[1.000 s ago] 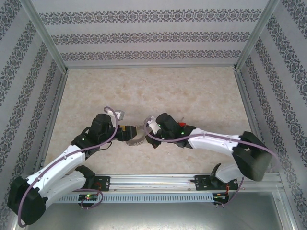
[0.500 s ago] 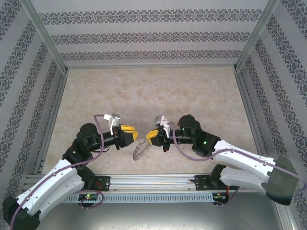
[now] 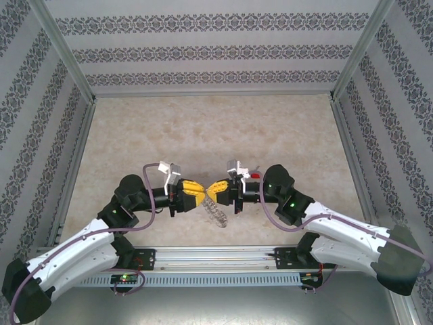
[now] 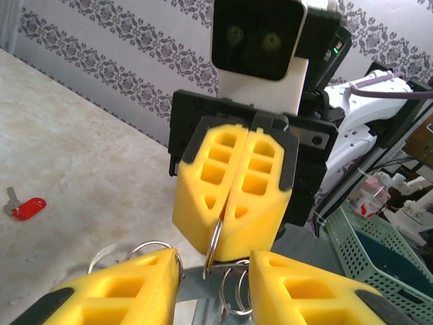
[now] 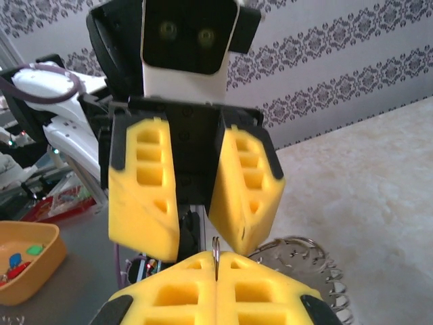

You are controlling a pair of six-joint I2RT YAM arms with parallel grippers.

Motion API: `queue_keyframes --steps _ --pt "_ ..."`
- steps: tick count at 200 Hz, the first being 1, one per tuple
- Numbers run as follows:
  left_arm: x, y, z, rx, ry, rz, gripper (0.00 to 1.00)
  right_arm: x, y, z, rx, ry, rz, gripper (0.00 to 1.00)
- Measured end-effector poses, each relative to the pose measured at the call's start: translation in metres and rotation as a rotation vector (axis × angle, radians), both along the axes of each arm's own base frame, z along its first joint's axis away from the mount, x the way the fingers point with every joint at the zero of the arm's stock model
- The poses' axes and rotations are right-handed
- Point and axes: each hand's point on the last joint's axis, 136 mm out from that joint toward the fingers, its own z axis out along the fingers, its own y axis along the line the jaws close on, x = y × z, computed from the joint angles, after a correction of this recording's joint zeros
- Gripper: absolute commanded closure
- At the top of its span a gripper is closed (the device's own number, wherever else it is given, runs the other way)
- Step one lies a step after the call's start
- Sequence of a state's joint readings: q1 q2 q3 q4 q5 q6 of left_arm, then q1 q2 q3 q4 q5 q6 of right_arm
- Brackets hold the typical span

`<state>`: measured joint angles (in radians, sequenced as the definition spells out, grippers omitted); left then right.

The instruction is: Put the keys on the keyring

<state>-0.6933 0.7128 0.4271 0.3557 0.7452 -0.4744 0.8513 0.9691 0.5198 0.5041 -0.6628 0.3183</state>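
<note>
At mid-table, raised off the surface: right gripper (image 3: pixel 218 187), pads pressed together on the thin wire of the keyring (image 4: pixel 215 238), presenting it edge-on. Facing it tip to tip: left gripper (image 3: pixel 196 187), jaws part-way apart astride the ring loops, gripping nothing; probably placed to take a second hold and spread the ring. Silvery loops of the keyring (image 3: pixel 218 213) dangle beneath. Red key (image 4: pixel 24 206): flat on table (image 3: pixel 203 128), well apart, not yet threaded.

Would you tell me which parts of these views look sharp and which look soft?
Left wrist view: the right gripper is crisp, the red key small but clear. Right wrist view: the keyring is slightly soft. Top external view: even light, faint shadows.
</note>
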Motion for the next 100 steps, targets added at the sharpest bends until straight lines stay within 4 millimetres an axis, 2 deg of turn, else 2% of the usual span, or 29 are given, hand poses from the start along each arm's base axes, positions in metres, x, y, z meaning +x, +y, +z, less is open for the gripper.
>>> queue_keyframes --steps 41,100 --pt "-0.009 -0.005 0.003 -0.002 -0.058 -0.036 0.73 0.000 -0.003 0.008 0.047 0.006 0.001 1.00" --pt "-0.009 -0.005 0.004 0.002 -0.098 -0.037 0.78 -0.002 -0.004 0.012 0.066 0.017 0.010 1.00"
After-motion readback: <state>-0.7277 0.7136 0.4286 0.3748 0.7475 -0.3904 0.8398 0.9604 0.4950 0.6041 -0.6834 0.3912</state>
